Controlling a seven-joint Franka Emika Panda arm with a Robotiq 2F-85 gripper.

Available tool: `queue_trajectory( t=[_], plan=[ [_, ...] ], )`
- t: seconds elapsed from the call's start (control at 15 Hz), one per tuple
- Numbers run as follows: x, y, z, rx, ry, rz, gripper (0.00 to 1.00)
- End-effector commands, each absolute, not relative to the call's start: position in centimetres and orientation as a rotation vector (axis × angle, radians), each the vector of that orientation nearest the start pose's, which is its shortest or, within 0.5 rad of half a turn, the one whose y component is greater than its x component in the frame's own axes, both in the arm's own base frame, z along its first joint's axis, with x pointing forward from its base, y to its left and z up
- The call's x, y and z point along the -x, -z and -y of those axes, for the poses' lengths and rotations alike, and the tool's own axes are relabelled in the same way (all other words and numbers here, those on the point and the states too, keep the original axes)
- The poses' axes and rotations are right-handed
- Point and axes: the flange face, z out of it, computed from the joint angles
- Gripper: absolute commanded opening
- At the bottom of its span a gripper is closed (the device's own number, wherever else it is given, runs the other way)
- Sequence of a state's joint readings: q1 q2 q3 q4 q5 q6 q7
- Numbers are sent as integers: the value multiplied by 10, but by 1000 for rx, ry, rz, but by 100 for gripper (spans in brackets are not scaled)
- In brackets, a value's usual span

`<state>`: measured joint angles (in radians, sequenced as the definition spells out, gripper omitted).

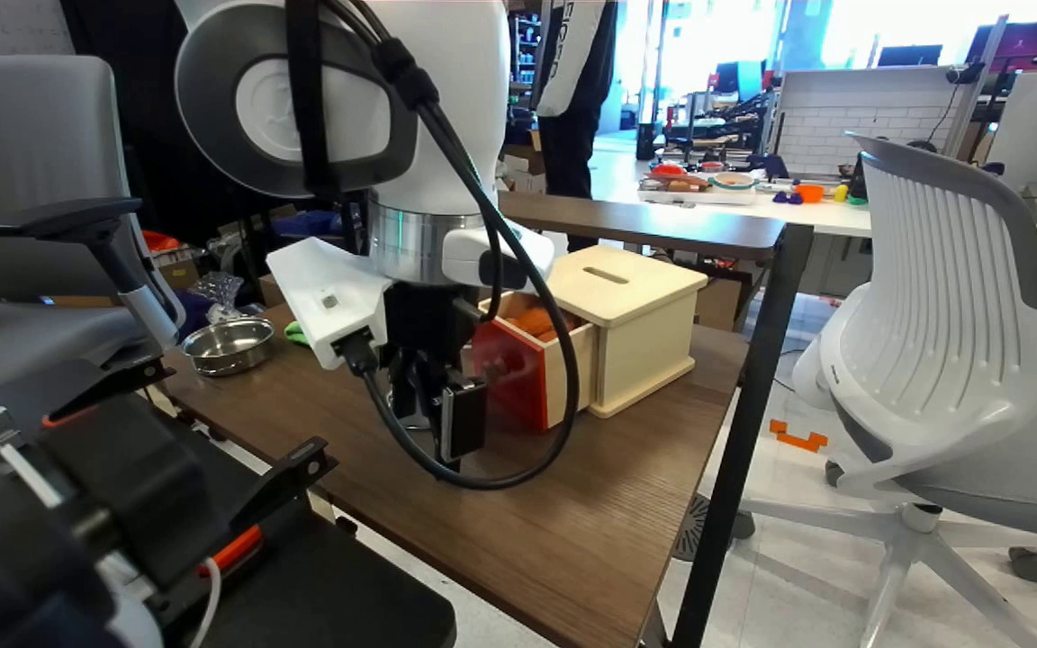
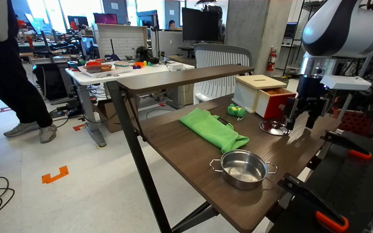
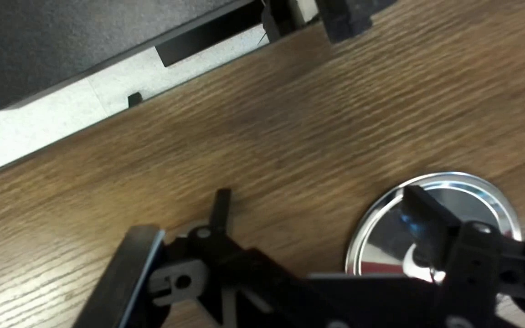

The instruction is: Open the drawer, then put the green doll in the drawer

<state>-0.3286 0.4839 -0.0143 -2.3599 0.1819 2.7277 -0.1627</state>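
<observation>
The red-orange-fronted drawer (image 1: 514,378) is pulled out of the pale wooden box (image 1: 649,328); it also stands open in an exterior view (image 2: 272,104). Something orange-brown lies inside it. The green doll (image 2: 236,110), green with yellow, lies on the table beside the box, on the side away from my gripper; it is hidden in the wrist view. My gripper (image 2: 299,125) points down in front of the drawer front, above the table. In the wrist view the gripper (image 3: 315,189) has its fingers wide apart with nothing between them.
A shiny round lid (image 2: 274,127) lies under one finger and shows in the wrist view (image 3: 383,239). A folded green cloth (image 2: 212,127) and a steel pot (image 2: 244,170) with handles lie on the table (image 2: 173,145). A raised shelf (image 2: 186,77) runs along the table's far side.
</observation>
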Motion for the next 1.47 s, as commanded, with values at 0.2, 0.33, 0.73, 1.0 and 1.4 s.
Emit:
queue_trajectory(
  t=[0.2,0.33,0.73,1.0,1.4],
  plan=[
    [-422,-155,164,3018,-141,-471,100],
    [-414,-171,154,3026,-79,-427,100],
    [-430,-244,117,2967,187,-372,100],
    [-452,-279,86,2945,326,-304,100],
    [-499,-293,55,2961,464,-200,100]
  ],
)
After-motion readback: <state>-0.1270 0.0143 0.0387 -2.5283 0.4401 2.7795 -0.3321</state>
